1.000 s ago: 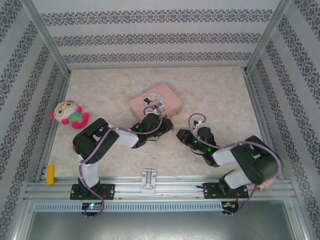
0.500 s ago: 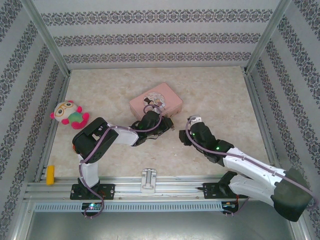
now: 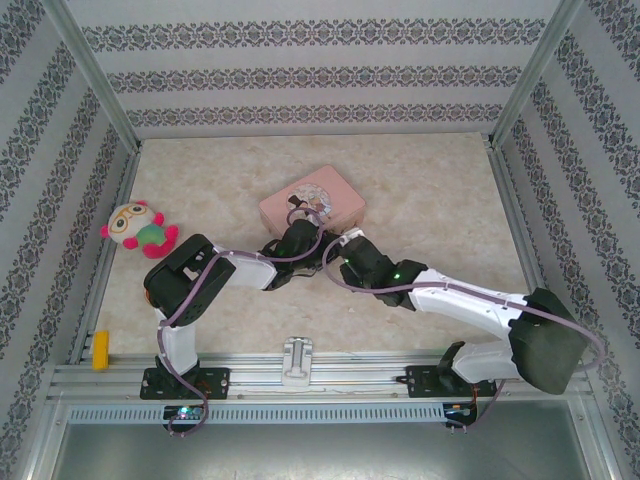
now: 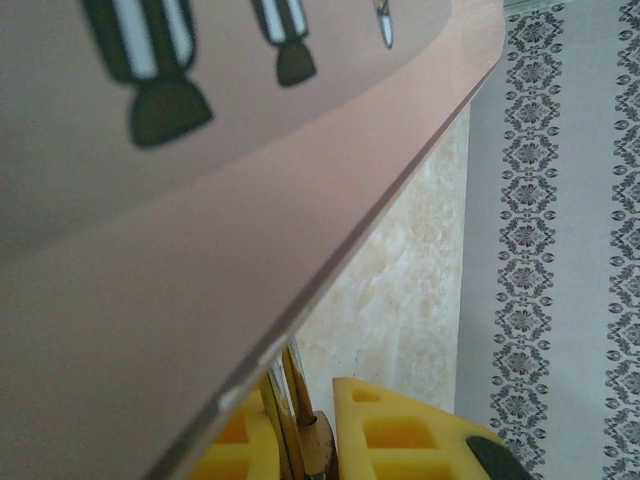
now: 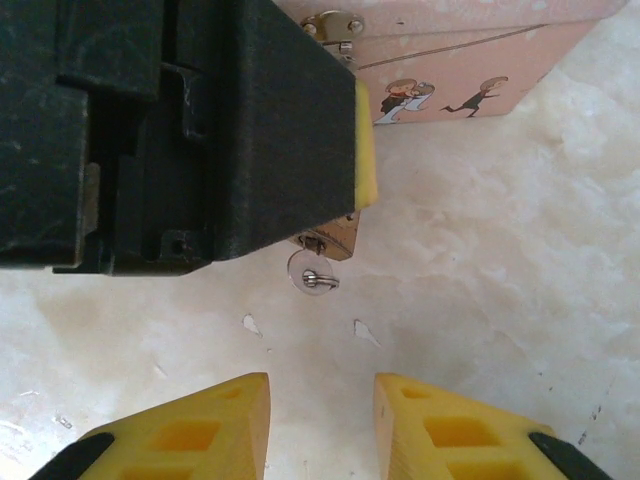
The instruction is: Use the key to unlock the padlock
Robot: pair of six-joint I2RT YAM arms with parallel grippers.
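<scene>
Left pincer (image 4: 300, 440): clamped tight on the padlock (image 5: 338, 238), its shackle between my pads, pink tin (image 5: 470, 50) right alongside.
Right pincer (image 5: 322, 420): parted, holding nothing, low over the worktop (image 5: 480, 300).
Key (image 5: 312, 272): just ahead of that gap, at the padlock's end.

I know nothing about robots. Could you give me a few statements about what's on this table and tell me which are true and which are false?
1. The left fingers are closed on the padlock. True.
2. The right fingers are clamped on the key. False: they stand apart, with the key ahead of them and untouched.
3. The pink tin sits in the far right corner of the table. False: it lies near the middle, just beyond both arms' fingers.
4. A plush toy lies at the table's left side. True.
</scene>
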